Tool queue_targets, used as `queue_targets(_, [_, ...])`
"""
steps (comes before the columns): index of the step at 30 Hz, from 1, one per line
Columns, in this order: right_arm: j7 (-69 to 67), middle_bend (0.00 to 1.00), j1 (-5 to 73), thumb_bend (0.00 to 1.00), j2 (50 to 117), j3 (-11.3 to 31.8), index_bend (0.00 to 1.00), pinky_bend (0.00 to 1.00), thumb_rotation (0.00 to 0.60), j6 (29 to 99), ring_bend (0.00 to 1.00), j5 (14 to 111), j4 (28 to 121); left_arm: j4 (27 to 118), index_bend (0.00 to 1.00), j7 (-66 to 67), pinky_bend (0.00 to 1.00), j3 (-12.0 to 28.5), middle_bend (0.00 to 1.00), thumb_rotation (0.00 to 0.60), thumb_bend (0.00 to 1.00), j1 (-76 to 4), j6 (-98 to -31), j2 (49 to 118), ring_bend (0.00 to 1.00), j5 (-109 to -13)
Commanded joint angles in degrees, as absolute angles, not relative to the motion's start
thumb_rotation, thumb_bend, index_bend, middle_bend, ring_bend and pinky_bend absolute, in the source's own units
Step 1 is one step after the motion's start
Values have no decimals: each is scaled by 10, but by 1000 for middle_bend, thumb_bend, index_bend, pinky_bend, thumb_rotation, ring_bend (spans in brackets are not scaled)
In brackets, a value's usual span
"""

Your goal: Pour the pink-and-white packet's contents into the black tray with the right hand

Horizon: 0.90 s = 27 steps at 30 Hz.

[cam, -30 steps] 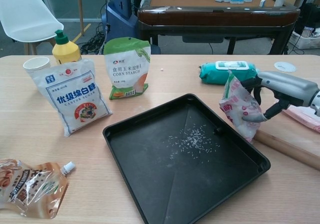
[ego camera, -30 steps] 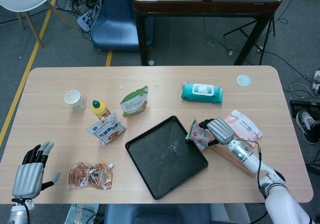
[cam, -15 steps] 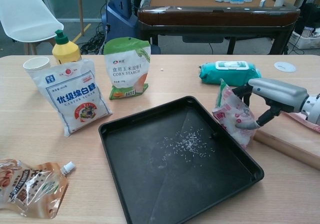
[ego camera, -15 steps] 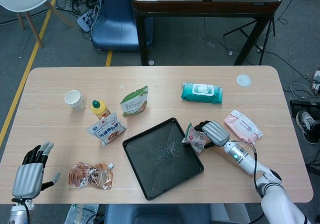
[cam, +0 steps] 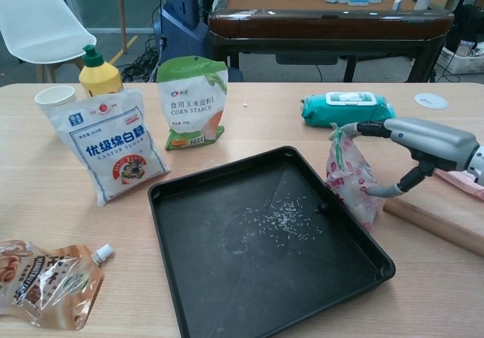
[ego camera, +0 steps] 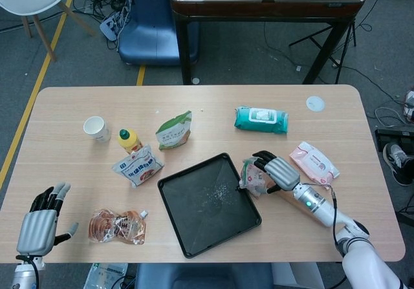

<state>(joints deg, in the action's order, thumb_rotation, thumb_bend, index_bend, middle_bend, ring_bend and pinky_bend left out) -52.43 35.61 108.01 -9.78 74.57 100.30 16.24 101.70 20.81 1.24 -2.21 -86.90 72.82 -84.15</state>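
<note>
Right robot hand [ego camera: 279, 172] opens around the pink-and-white plastic packet [cam: 349, 179] upright at the right rim of the square black tray [cam: 227, 277], where white grains lie scattered. Left robot hand [ego camera: 40, 224] is spread just over the near-left corner of the pale wooden tabletop [ego camera: 65, 121]. Bare wood lies behind the tray.

Right hand [ego camera: 279, 173]: opens around pink-and-white packet [ego camera: 252, 178] at black tray [ego camera: 207, 203] edge.
Tray: pale grains, probably.
Left hand [ego camera: 40, 223]: fingers spread.
</note>
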Motion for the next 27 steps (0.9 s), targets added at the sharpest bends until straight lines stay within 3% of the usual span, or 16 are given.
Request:
queue_targets(1, [-510,216,348,228,1070,-89,70,103,600,762,119,995,172,1017,99,207,90,13,100,600,204,-23,-868,727,63,-842])
queue_targets(11, [-411,185,316,210,999,-46,63,99,600,816,102,955,284,1011,99,195,89,19,100,600,204,-34,-857,722,63,-842])
queue_targets(17, [-268,213,273,208,909,-11,75,99,600,826,101,904,451,1004,99,183,90,28,100,600,204,-43,-851,716,63,-840])
queue_targets(24, [-83,296,194,209,783,14,224,137,600,833,147,813,696,990,99,164,90,33,100,600,204,-51,-846,715,63,-840])
queue_targets(27, [-54,303,169,209,741,13,228,160,600,837,167,793,764,985,99,158,90,33,100,600,204,-52,-847,715,63,-841])
